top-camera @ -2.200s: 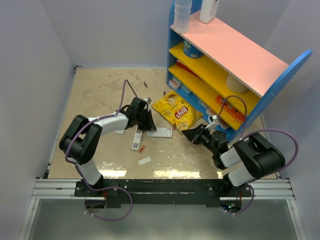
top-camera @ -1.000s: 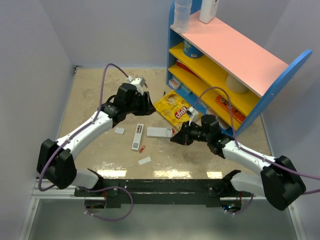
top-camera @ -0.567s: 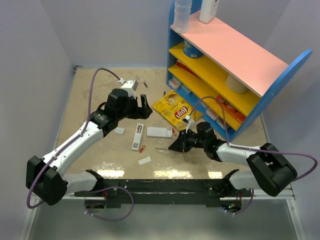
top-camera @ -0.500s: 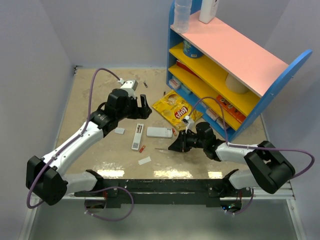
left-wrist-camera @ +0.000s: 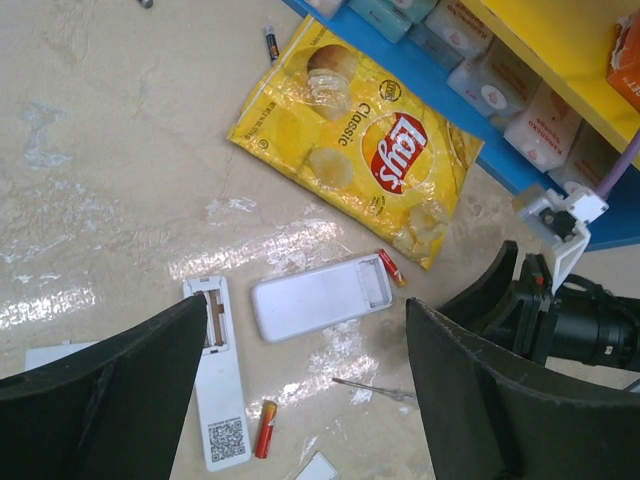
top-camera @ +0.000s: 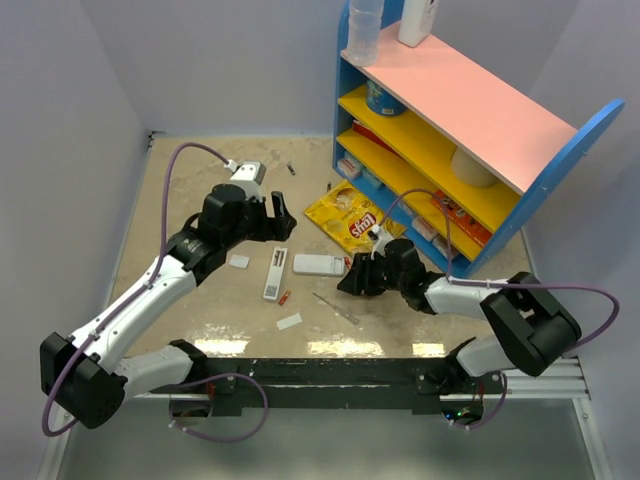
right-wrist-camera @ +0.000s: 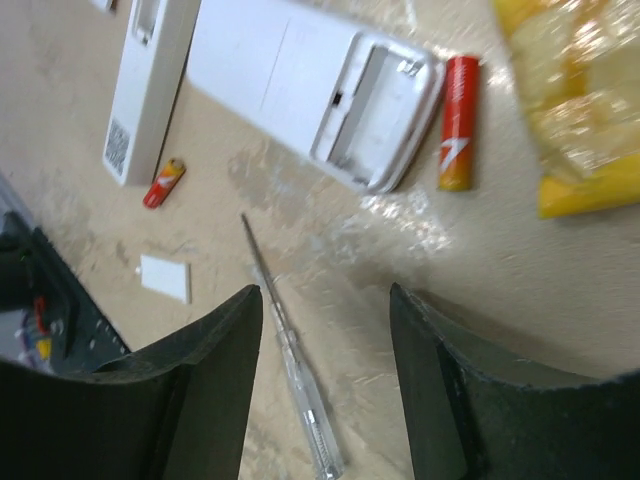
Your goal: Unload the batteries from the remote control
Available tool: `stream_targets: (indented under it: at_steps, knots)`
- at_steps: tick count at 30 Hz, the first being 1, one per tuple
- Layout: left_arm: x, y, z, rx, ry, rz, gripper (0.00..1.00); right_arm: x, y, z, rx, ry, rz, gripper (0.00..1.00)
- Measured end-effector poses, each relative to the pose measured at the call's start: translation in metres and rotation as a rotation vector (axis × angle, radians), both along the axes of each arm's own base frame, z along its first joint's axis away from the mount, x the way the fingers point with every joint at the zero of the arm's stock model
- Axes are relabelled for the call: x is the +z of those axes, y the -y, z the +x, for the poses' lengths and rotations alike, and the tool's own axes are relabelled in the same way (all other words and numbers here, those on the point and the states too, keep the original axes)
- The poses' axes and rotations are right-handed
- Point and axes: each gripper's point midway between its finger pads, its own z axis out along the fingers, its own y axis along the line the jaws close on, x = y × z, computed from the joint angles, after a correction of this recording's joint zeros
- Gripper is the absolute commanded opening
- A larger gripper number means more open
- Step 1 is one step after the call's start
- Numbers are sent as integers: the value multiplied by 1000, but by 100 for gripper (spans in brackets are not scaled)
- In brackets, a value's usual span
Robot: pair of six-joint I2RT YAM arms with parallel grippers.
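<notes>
The white remote control [left-wrist-camera: 320,297] lies back up beside the chips bag, and its battery bay [right-wrist-camera: 375,105] stands open and empty. One red battery [right-wrist-camera: 458,122] lies on the table against the remote's bay end. A second battery [left-wrist-camera: 265,428] lies beside a narrower white bar [left-wrist-camera: 222,385]. My left gripper [left-wrist-camera: 308,330] hovers open high above the remote, holding nothing. My right gripper [right-wrist-camera: 325,300] is open low over the table just right of the remote [top-camera: 318,265]. A thin grey stick [right-wrist-camera: 295,360] lies loose on the table between its fingers.
A yellow chips bag [top-camera: 352,220] lies behind the remote. The blue shelf unit [top-camera: 450,150] stands at the right, close behind my right arm. Small white scraps [top-camera: 289,322] [top-camera: 239,261] lie on the table near the white bar [top-camera: 274,275].
My right gripper has opened and let go of the thin grey stick, which now lies on the table. My left gripper has opened wide and risen.
</notes>
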Motion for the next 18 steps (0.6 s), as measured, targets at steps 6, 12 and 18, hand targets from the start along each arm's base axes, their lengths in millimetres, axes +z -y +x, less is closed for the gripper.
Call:
stream_targets:
  at_steps: [6, 12, 18]
  knots:
    - [-6, -2, -4, -1, -13, 7, 83, 26, 16, 28, -95, 106, -114, 99]
    - [3, 0, -13, -34, 6, -24, 84, 97, 22, 39, -72, 272, -146, 98]
    - [12, 6, -26, -94, 9, -56, 98, 189, 42, 27, -108, 457, -99, 99]
